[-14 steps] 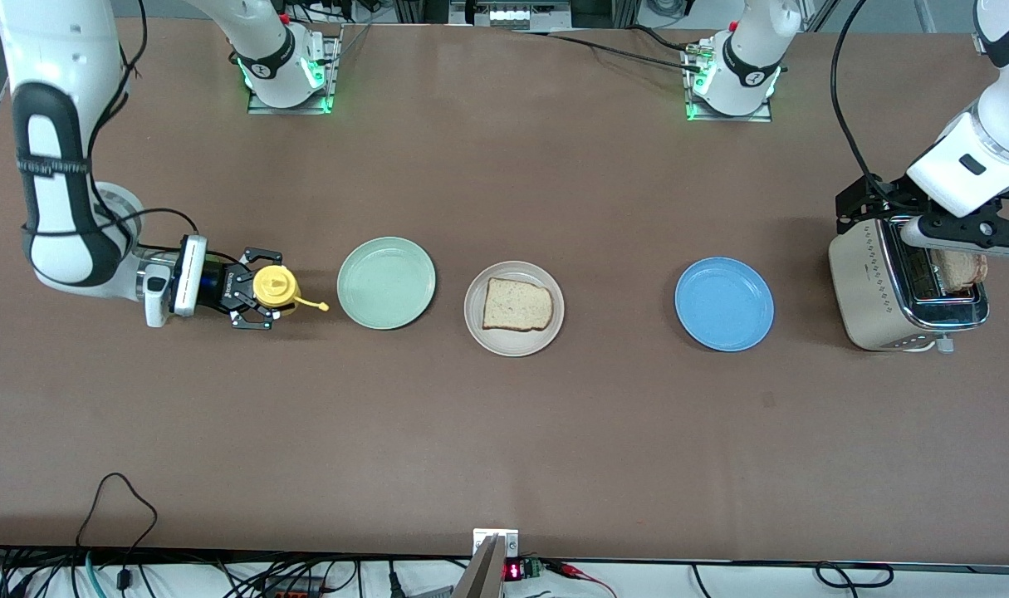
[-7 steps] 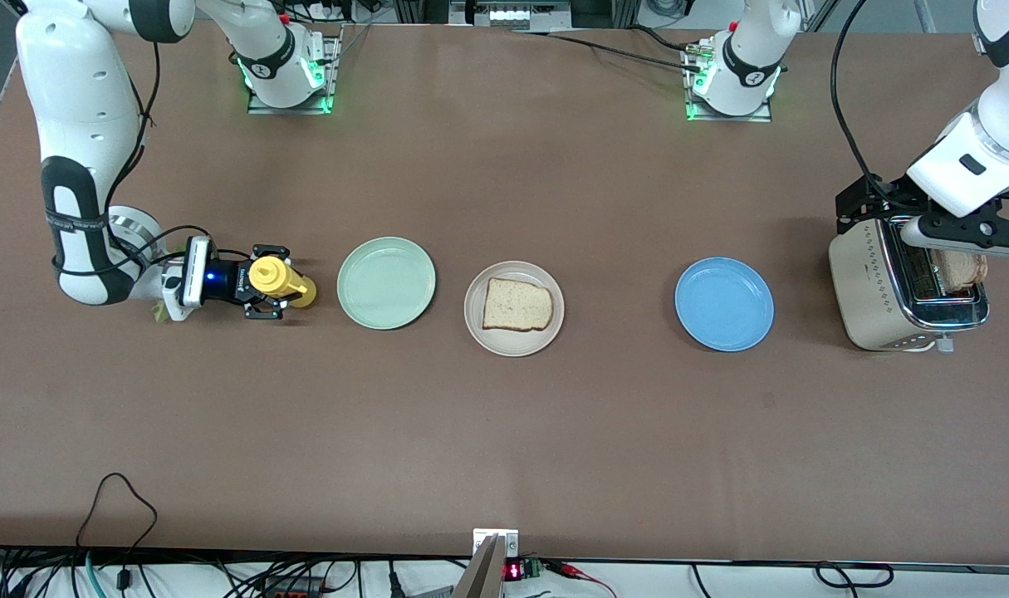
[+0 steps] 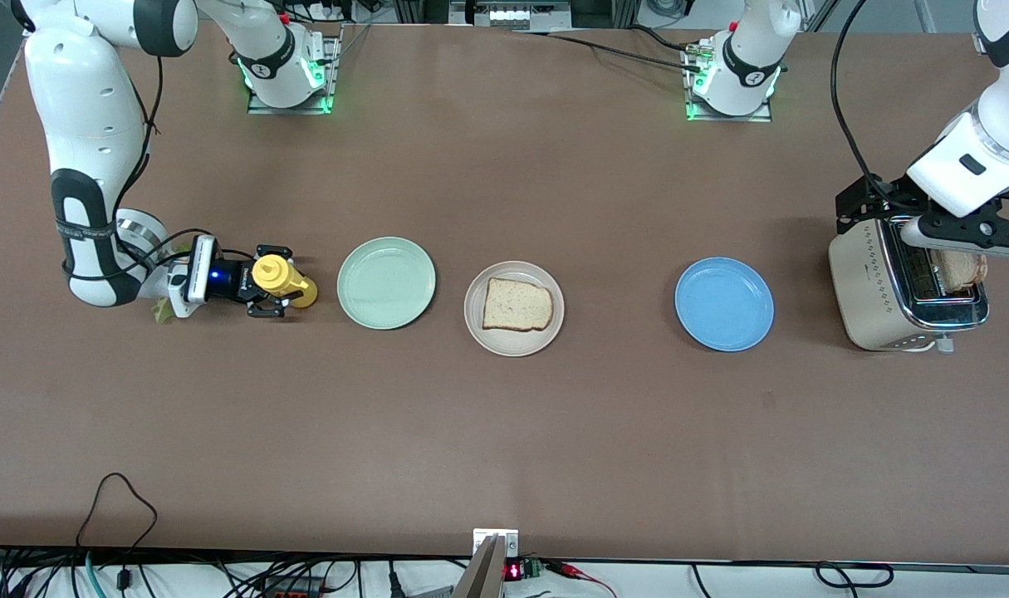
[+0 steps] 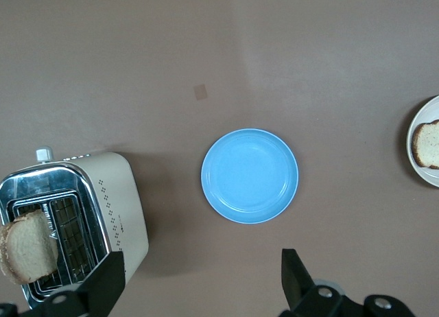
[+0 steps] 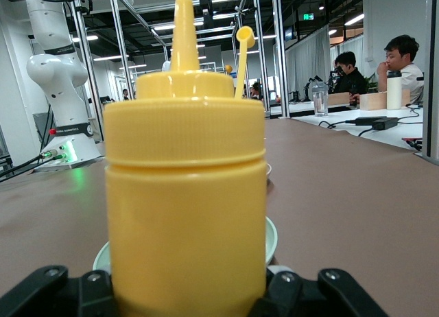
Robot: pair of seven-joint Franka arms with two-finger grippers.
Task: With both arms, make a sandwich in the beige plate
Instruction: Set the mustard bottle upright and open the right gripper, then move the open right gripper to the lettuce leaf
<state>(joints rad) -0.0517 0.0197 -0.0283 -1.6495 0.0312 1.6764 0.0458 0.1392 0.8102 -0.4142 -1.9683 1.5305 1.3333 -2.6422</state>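
The right end effector (image 3: 265, 290) is clamping the yellow bottle (image 3: 278, 278); it is upright, nozzle up. The left end effector (image 4: 199, 289), jaws apart, is hovering over the toaster (image 3: 886, 291).

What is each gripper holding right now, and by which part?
The right gripper holds the yellow squeeze bottle by its body, below the cap. The left gripper, open over the toaster, holds nothing.

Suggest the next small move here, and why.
Probably open the right gripper to release the yellow squeeze bottle, now standing on the table, then back away; the open left gripper waits over the toaster.
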